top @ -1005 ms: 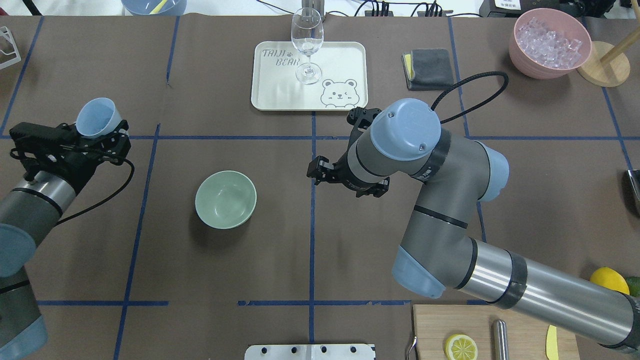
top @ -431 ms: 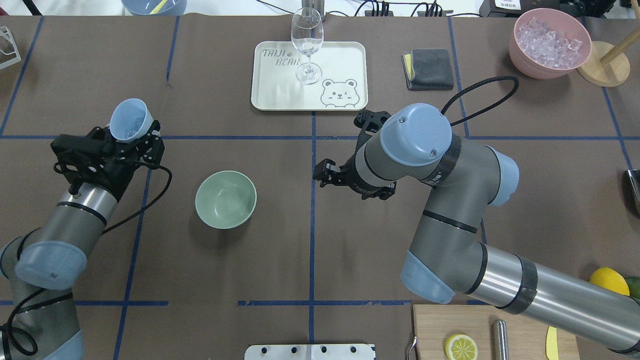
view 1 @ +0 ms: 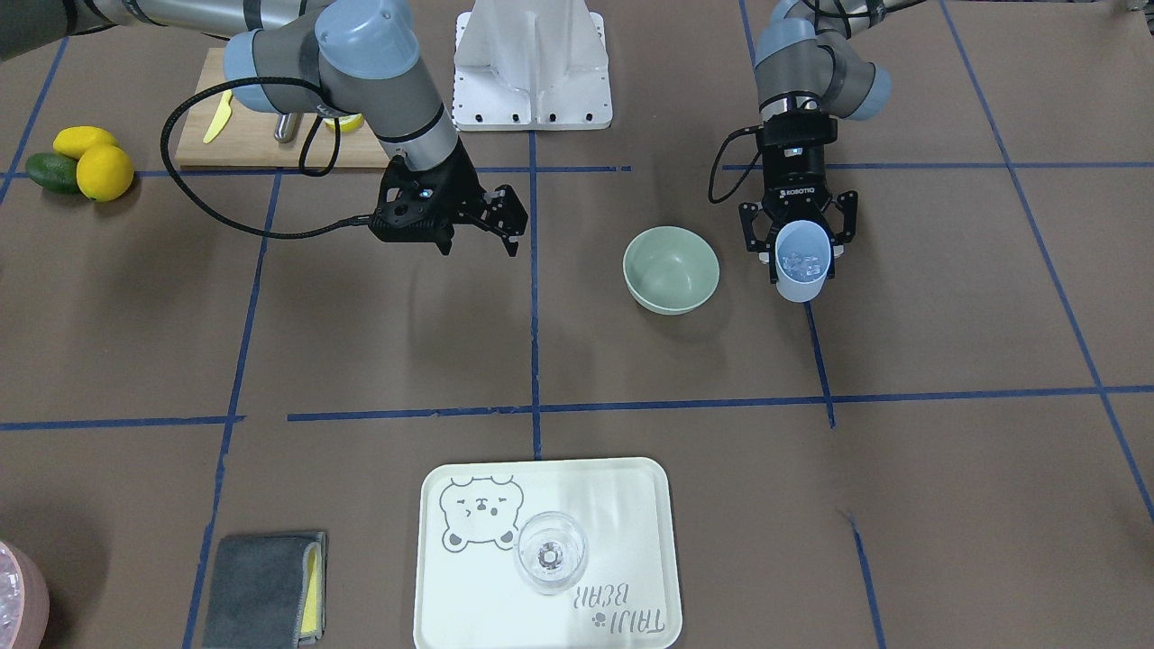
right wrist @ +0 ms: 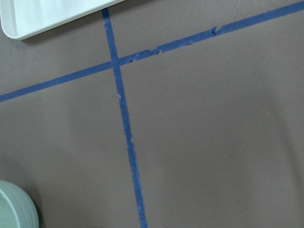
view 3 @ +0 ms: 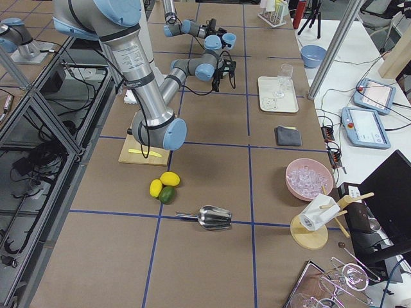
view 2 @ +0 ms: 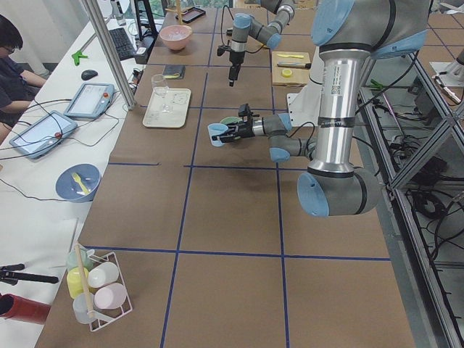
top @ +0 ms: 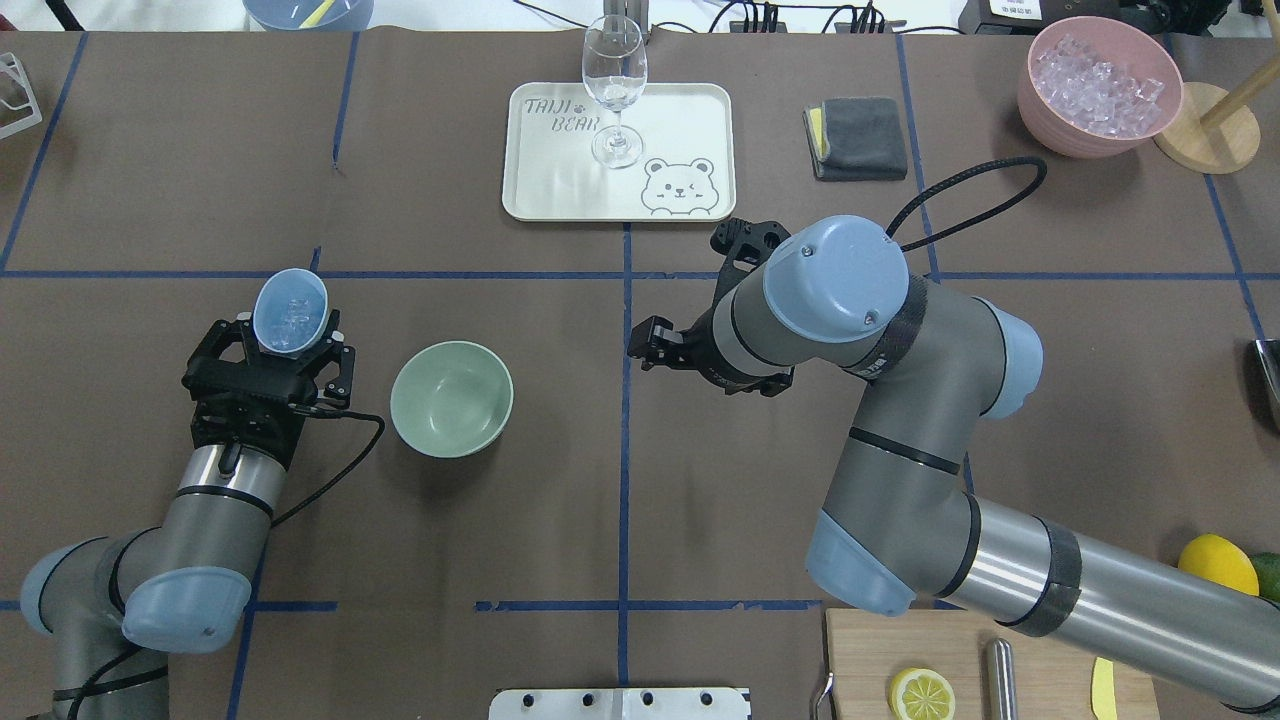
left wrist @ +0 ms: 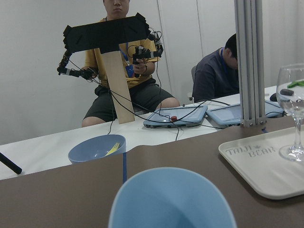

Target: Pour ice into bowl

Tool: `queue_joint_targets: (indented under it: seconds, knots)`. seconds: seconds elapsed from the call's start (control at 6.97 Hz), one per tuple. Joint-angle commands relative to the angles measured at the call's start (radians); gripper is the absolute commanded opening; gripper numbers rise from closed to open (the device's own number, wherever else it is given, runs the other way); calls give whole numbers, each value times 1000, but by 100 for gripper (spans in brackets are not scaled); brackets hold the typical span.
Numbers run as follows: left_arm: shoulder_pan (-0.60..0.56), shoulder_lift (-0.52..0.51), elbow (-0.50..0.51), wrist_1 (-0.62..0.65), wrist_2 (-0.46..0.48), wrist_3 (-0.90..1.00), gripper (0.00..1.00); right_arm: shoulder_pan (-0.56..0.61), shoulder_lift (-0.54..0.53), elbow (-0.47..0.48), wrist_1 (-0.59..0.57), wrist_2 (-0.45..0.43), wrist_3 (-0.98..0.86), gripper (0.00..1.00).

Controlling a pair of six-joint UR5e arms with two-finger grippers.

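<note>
As the left arm swings in: left gripper (top: 288, 345) clamped around blue cup (top: 278, 338), now just beside bowl (top: 451, 399)
Ice (top: 295, 310): inside cup, unpoured
Right gripper (view 1: 512, 223): jaws apart, empty
Next: likely tipping over bowl

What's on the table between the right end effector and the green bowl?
Only a blue tape line crosses the otherwise bare brown table cover between the right end effector and the bowl, as the front-facing view shows.
</note>
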Motion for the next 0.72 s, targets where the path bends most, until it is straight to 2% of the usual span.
queue_joint_targets:
  seconds: [0.0,0.29,0.57]
  knots:
    - [46,0,-16,80,70,145,0,-1,-3,5,1,1,0,100]
    - [71,-3,-22,80,116,339,0,-1,-3,5,1,1,-2,100]
    - [71,-20,-19,81,156,630,0,-3,-15,8,2,2,-2,100]
